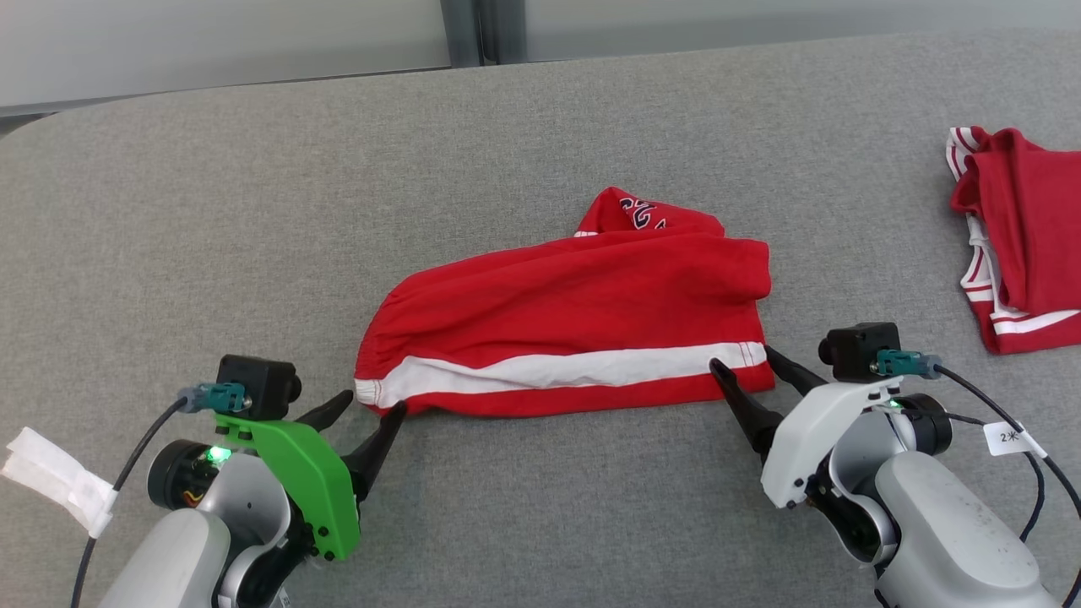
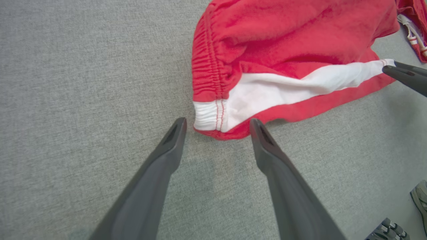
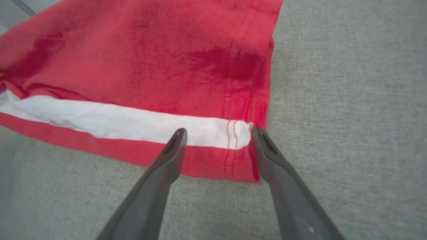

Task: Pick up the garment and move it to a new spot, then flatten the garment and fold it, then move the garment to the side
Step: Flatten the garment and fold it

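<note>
Lower left of the head view: the left gripper [image 1: 373, 402] has its two dark fingers spread wide, tips low, pointing up and rightward from a green wrist bracket [image 1: 308, 473] with the black left wrist camera [image 1: 258, 387] on top, pale left forearm [image 1: 169, 557] behind. Lower right: the right gripper [image 1: 743, 358] is likewise parted, tips low, angled up and leftward from a white wrist bracket [image 1: 811, 439] carrying the black right wrist camera [image 1: 857, 350], pale right forearm [image 1: 954, 540] behind. The two grippers sit well apart, leaning slightly toward each other.
</note>
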{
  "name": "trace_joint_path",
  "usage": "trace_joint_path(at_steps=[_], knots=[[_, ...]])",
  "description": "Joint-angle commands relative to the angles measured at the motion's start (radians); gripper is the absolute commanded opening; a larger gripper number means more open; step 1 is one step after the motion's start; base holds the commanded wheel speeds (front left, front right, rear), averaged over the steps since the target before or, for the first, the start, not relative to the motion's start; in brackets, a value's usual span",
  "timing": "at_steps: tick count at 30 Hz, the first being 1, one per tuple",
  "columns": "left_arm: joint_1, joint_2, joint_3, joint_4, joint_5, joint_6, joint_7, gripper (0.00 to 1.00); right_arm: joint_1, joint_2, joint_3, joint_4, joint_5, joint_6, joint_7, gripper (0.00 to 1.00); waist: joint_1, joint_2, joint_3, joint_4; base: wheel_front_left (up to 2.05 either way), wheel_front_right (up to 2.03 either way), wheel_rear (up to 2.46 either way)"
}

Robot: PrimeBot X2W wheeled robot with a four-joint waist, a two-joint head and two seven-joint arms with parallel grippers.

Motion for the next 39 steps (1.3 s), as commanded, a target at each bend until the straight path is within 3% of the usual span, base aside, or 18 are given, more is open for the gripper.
trace_joint_path(at_steps=[1, 4, 7, 8, 9, 10, 11, 12, 13, 15, 16, 25, 39], knots=[[-0.003, 0.002, -0.001, 0.005, -0.013, -0.001, -0.003, 0.95, 0.013, 0.003, -0.002, 0.003, 0.000, 0.000, 0.001, 1.00, 0.0000, 0.0000, 0.000, 0.000, 0.00, 0.00, 0.00], [-0.008, 0.002, -0.005, 0.009, -0.015, -0.003, -0.005, 0.92, 0.010, 0.006, -0.002, 0.010, 0.005, 0.000, 0.003, 1.00, 0.0000, 0.0000, 0.002, 0.002, 0.00, 0.00, 0.00], [-0.016, 0.002, -0.010, 0.013, -0.018, -0.005, -0.007, 0.82, 0.003, 0.009, 0.002, 0.017, 0.010, 0.000, -0.001, 0.86, 0.0000, 0.0000, 0.003, 0.003, 0.00, 0.00, 0.00], [-0.018, 0.003, -0.011, 0.015, -0.018, -0.006, -0.009, 0.73, 0.001, 0.010, 0.003, 0.018, 0.011, 0.000, -0.003, 0.81, 0.0000, 0.0000, 0.003, 0.003, 0.00, 0.00, 0.00], [-0.021, 0.004, -0.012, 0.016, -0.019, -0.006, -0.012, 0.49, -0.002, 0.010, 0.005, 0.020, 0.012, 0.000, -0.004, 0.71, 0.0000, 0.0000, 0.004, 0.003, 0.00, 0.00, 0.00], [-0.023, 0.004, -0.013, 0.016, -0.019, -0.006, -0.014, 0.43, -0.004, 0.009, 0.007, 0.021, 0.011, 0.000, -0.007, 0.61, 0.0000, 0.0000, 0.004, 0.003, 0.00, 0.00, 0.00], [-0.024, 0.005, -0.015, 0.019, -0.020, -0.006, -0.016, 0.19, -0.006, 0.007, 0.009, 0.021, 0.010, 0.000, -0.011, 0.46, 0.0000, 0.0000, 0.004, 0.003, 0.00, 0.00, 0.00], [-0.024, 0.006, -0.016, 0.020, -0.021, -0.007, -0.019, 0.04, -0.007, 0.007, 0.010, 0.023, 0.011, 0.000, -0.013, 0.36, 0.0000, 0.0000, 0.004, 0.003, 0.00, 0.00, 0.00], [-0.025, 0.007, -0.017, 0.021, -0.022, -0.008, -0.023, 0.00, -0.008, 0.006, 0.012, 0.025, 0.010, 0.000, -0.018, 0.26, 0.0000, 0.0000, 0.003, 0.002, 0.00, 0.00, 0.00], [-0.027, 0.008, -0.019, 0.023, -0.018, -0.008, -0.032, 0.00, -0.012, 0.005, 0.012, 0.026, 0.008, 0.000, -0.028, 0.04, 0.0000, 0.0000, 0.002, 0.002, 0.00, 0.00, 0.00], [-0.029, 0.009, -0.020, 0.023, -0.016, -0.009, -0.036, 0.00, -0.013, 0.004, 0.013, 0.028, 0.008, 0.000, -0.030, 0.00, 0.0000, 0.0000, 0.001, 0.002, 0.00, 0.00, 0.00], [-0.018, 0.024, -0.017, 0.019, -0.018, -0.008, -0.062, 0.00, -0.009, -0.006, 0.015, 0.011, 0.010, 0.000, -0.080, 0.00, 0.0000, 0.0000, -0.020, -0.003, 0.00, 0.00, 0.00], [0.012, 0.060, 0.017, -0.137, -0.041, 0.002, -0.100, 0.00, 0.039, -0.041, -0.028, -0.127, 0.019, 0.000, -0.179, 0.00, 0.0000, 0.0000, -0.043, -0.005, 0.00, 0.00, 0.00]])
